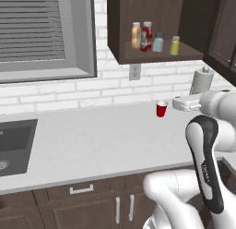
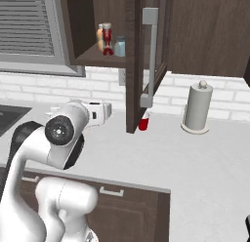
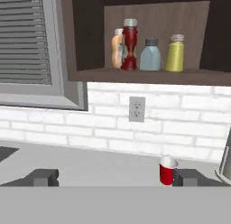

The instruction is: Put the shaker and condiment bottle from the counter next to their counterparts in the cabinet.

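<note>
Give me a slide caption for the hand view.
Open gripper faces the cabinet shelf holding all four containers, red cup on counter.

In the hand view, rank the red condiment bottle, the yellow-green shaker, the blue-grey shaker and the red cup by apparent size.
1. red condiment bottle, tallest on the cabinet shelf.
2. yellow-green shaker.
3. blue-grey shaker, close to the yellow-green one; too alike to rank firmly.
4. red cup, smallest, standing on the counter.

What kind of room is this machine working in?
A kitchen, though a computer-rendered one. A pale counter runs over dark drawers with a sink set in it, a wall cabinet holds bottles and shakers, and a paper towel roll stands by the brick wall.
</note>
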